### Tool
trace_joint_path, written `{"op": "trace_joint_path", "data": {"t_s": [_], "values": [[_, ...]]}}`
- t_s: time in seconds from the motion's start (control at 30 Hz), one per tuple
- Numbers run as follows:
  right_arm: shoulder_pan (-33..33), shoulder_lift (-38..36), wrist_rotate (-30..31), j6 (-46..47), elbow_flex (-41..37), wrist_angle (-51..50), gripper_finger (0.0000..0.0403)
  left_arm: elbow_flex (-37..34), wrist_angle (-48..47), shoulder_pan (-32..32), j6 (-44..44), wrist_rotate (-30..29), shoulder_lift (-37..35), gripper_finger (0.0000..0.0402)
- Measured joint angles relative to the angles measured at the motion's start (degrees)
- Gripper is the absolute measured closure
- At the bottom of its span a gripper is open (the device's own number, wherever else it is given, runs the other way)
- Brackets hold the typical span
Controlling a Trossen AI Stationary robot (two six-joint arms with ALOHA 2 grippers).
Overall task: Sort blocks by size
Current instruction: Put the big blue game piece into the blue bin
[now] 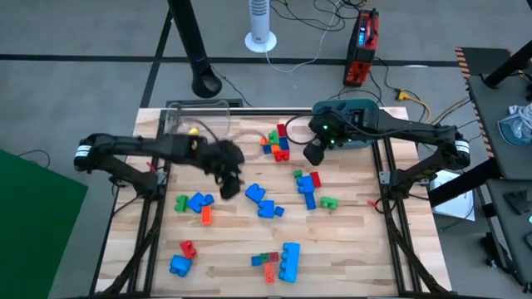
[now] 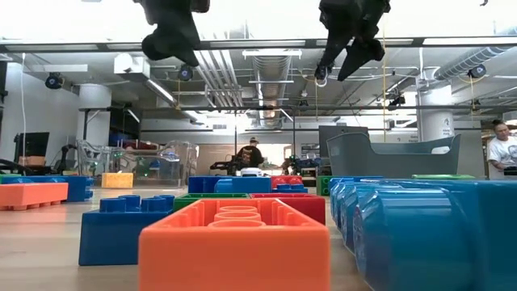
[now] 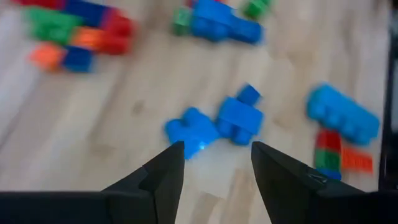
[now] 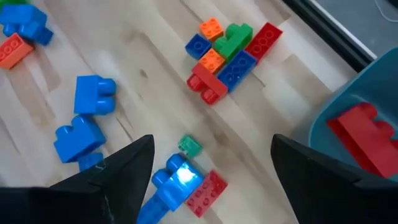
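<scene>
While both grippers hang spread and empty, only the right wrist view shows the tub's (image 4: 373, 93) red block (image 4: 364, 138).

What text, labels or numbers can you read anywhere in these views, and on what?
None can be read.
Red device on the floor beyond the table: it has a dark panel, and any marking on it is too small to read.
Blocks: studs only, no printed marks visible.
Teal tub: no label visible.
Room behind the table in the low view: no sign can be made out.
</scene>
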Motion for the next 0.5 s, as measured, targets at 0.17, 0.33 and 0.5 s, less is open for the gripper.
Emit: {"op": "trace_joint_path", "data": {"t_s": [0.17, 0.33, 0.5], "values": [[0.0, -0.87, -0.55, -0.31, -0.12, -0.44, 0.0101, -2.29, 3.98, -3.76, 0.3, 0.16, 4.04, 0.0229], [0.0, -1.88, -0.56, -0.16, -0.2, -0.49, 0.0105, -2.43, 5.84, -2.26, 5.76, 0.04, 9.24, 0.0228], [0.0, -2.5, -0.6, 2.43, -0.26, -0.81, 0.0098, -2.18, 7.63, 0.1, 11.75, 1.54, 14.57, 0.022]]}}
